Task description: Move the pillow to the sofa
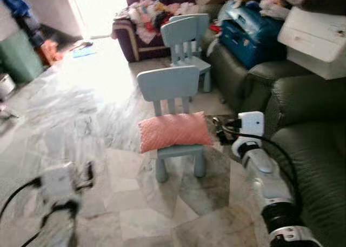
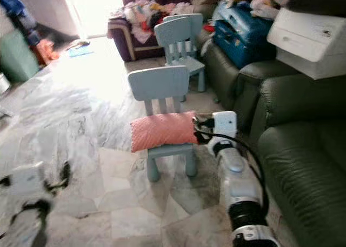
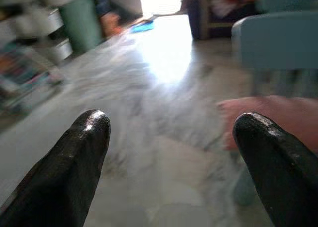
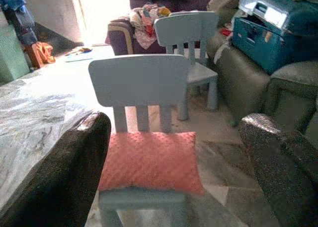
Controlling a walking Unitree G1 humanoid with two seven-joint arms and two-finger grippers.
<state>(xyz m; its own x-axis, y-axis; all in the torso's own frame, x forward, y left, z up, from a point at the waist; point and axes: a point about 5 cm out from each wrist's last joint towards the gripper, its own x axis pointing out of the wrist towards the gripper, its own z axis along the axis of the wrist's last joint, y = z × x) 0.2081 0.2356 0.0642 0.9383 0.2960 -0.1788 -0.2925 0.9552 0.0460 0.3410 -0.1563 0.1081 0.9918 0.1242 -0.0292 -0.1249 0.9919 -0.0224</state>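
One salmon-pink quilted fabric pillow [image 1: 174, 131] lies flat on the seat of the nearer pale blue plastic child's chair [image 1: 168, 86], overhanging the seat on both sides. Its long axis runs side to side across the chair, parallel to the chair's backrest.

The right gripper [image 4: 174, 162] is the nearer one. It is raised beside the chair, just off the pillow's end on the sofa side, not touching. In the right wrist view its two black fingers stand wide apart and empty, the pillow framed between them and ahead. The left gripper [image 3: 171, 152] is raised over the marble floor [image 1: 81, 112], well apart from the chair, fingers spread and empty; the pillow's corner lies off toward one finger.

The dark green leather sofa [image 1: 308, 133] stands just beside the chair, on the robot's right.

Count: one pillow; two pale blue chairs, the second chair [image 1: 186, 39] behind the first; two grippers.

Judgement: the pillow is not yet grasped.
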